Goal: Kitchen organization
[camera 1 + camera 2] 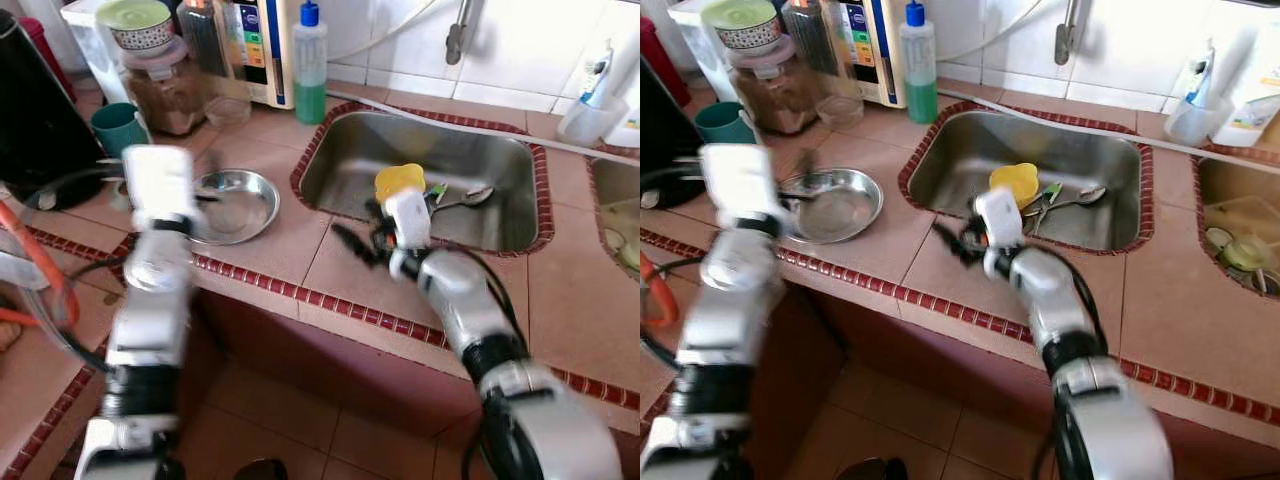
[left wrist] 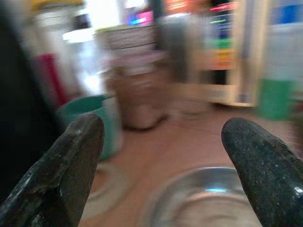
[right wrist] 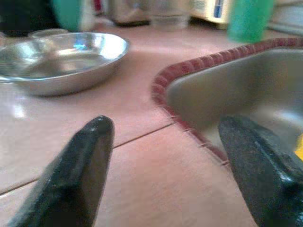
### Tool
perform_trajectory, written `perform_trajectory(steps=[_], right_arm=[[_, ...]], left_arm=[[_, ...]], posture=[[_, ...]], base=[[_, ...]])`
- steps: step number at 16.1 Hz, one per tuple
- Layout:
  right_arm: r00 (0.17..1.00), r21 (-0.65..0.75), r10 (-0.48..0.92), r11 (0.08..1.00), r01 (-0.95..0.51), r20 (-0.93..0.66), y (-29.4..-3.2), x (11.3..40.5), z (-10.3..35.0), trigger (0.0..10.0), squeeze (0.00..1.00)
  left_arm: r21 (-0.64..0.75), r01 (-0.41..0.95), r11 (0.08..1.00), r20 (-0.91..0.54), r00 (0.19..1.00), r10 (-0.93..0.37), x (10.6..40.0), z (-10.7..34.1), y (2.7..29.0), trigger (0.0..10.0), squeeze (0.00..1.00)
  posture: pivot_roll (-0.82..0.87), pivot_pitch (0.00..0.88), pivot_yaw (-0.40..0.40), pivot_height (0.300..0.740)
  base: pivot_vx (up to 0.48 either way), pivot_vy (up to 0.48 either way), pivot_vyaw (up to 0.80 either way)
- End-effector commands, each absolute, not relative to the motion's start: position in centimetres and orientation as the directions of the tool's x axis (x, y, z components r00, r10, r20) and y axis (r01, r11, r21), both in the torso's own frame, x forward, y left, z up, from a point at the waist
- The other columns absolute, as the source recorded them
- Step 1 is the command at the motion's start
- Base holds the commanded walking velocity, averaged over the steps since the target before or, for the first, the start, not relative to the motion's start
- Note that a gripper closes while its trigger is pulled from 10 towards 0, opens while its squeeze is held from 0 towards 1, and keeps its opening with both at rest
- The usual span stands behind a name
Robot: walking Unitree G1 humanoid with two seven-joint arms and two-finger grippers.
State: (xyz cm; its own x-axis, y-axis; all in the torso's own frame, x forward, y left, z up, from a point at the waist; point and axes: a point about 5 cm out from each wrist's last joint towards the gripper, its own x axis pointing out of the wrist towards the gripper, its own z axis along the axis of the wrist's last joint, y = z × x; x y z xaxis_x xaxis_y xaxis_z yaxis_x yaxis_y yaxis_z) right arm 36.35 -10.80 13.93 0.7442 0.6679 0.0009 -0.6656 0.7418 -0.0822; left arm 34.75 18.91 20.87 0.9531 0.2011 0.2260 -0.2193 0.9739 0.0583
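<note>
A round steel plate [image 1: 240, 207] lies on the tiled counter, left of the sink [image 1: 345, 150]. In the sink are a yellow cup [image 1: 400, 180] on its side, a spoon [image 1: 472, 196] and a small green item. My left gripper [image 2: 163, 137] is open, well above the plate's left rim, facing the jars at the back. My right gripper [image 3: 165, 137] is also open and holds nothing. It hovers over the counter at the sink's front left corner [image 1: 348, 240] and points toward the plate [image 3: 61, 56].
At the back left stand a teal cup [image 1: 118, 125], a jar of brown contents [image 1: 165, 92], a small glass [image 1: 228, 106] and a green soap bottle [image 1: 310, 65]. A black appliance [image 1: 35, 120] is far left. A second sink [image 1: 612, 215] is at the right, and the counter edge runs below my arms.
</note>
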Motion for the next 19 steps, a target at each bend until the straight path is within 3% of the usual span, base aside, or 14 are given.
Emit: perform_trajectory(steps=[1,2,3,5,9,19], right_arm=[[0.675,-0.078,0.734,0.679,-0.730,0.070,-9.6,35.6,15.8,10.0,1.00],[0.663,-0.070,0.744,0.668,-0.741,0.079,-9.5,35.3,15.9,10.0,0.67],[0.631,-0.079,0.771,0.636,-0.768,0.085,-9.0,34.5,16.2,10.0,0.00],[0.567,-0.079,0.821,0.571,-0.817,0.074,-8.4,32.7,16.7,10.0,0.00],[0.492,-0.073,0.869,0.494,-0.866,0.046,-7.7,31.1,17.3,10.0,0.00],[0.302,-0.062,0.953,0.299,-0.952,-0.040,-6.7,27.4,18.6,10.0,0.00]], left_arm=[[0.023,-0.288,0.957,0.159,0.946,0.281,35.2,20.2,20.1,10.0,0.82],[0.014,-0.303,0.953,0.144,0.944,0.298,35.3,20.0,20.4,10.0,0.00],[-0.016,-0.344,0.939,0.092,0.935,0.344,35.7,19.4,21.2,10.0,0.00],[-0.114,-0.397,0.911,-0.042,0.918,0.395,36.3,18.0,22.1,10.0,0.00],[-0.115,-0.408,0.906,-0.151,0.908,0.390,37.0,16.9,22.4,10.0,0.00],[-0.157,-0.241,0.958,-0.260,0.946,0.195,38.3,15.5,20.0,10.0,0.00]], posture=[[0.07,0.128,0.057,0.740],[0.06,0.128,0.059,0.740],[0.06,0.125,0.061,0.740],[0.05,0.123,0.064,0.740],[0.05,0.120,0.064,0.740],[0.03,0.129,0.066,0.740]], base=[[0.000,0.000,0.00],[0.000,0.000,0.00],[0.000,0.000,0.00],[0.000,0.000,0.00],[0.000,0.000,0.00],[0.000,0.000,0.00]])
